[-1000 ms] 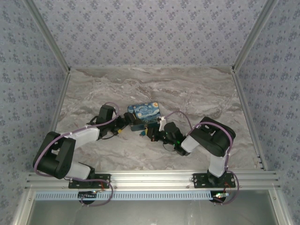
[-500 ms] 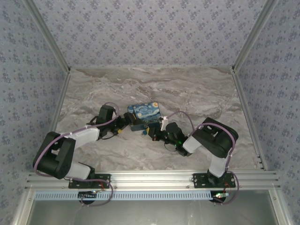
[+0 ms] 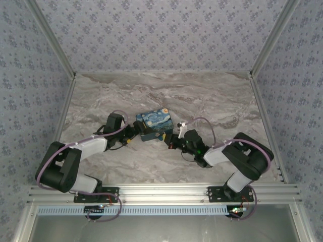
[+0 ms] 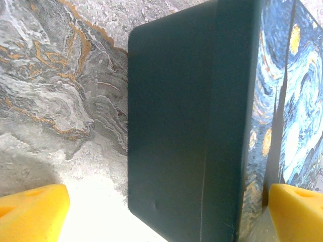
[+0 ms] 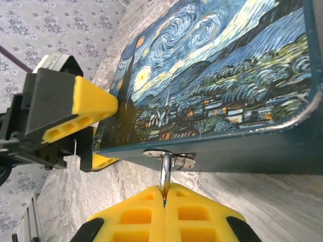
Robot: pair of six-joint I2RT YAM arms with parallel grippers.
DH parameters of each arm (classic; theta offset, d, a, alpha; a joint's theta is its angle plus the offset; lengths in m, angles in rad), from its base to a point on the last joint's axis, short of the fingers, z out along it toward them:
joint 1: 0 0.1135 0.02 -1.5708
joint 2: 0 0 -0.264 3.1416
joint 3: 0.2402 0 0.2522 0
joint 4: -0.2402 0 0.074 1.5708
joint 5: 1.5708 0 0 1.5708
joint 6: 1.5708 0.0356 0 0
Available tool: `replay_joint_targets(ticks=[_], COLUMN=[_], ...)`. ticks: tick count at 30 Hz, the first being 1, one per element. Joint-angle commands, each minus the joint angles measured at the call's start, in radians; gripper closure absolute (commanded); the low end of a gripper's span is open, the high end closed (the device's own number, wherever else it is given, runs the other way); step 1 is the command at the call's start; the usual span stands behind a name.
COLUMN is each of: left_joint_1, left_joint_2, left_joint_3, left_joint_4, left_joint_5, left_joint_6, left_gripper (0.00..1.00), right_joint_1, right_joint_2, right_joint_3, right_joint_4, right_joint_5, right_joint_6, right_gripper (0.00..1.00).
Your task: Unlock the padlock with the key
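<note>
Padlock (image 5: 171, 155): hangs at blue box's (image 5: 217, 75) front clasp, metal shackle (image 5: 165, 174) pinched beneath by right gripper (image 5: 164, 194); left gripper (image 4: 164, 214) spread astride box. Risks slipping or bending shackle if twisted off-axis.

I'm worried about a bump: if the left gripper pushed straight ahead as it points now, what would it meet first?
The blue painted box: its dark side wall stands between the left gripper's open jaws, apparently close; depth is unclear.
</note>
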Motion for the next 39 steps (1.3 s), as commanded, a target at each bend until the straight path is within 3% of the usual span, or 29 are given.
replay_joint_targets(ticks=[1,8,19,27,33,39], left_joint_1=[-0.010,-0.013,-0.013,-0.008,-0.007,0.002], left_joint_2=[0.024,-0.021,-0.244,-0.429,-0.564,-0.566], left_joint_3=[-0.006,0.030,0.128,0.120,0.120,0.151], left_joint_4=[-0.104,-0.114,-0.332,-0.415,-0.486,-0.531], left_joint_5=[-0.026,-0.033,-0.127,-0.152,-0.243,-0.257], left_joint_6=[0.019,0.010,0.077,0.130,0.171,0.199], left_gripper=[0.00,0.01,0.00,0.01,0.00,0.00], right_joint_1=[0.007,0.080,0.088,0.086,0.086,0.066], right_joint_2=[-0.120,-0.456,-0.772,-0.789,-0.758,-0.688], right_joint_3=[-0.027,0.065,0.086,0.217,0.213,0.179], right_joint_4=[-0.166,-0.779,-1.117,-1.376,-1.391,-1.397], right_joint_5=[0.034,0.126,0.127,0.081,-0.016,-0.078], right_joint_6=[-0.059,-0.213,-0.123,-0.093,-0.036,-0.010], right_gripper=[0.94,0.93,0.94,0.94,0.94,0.94])
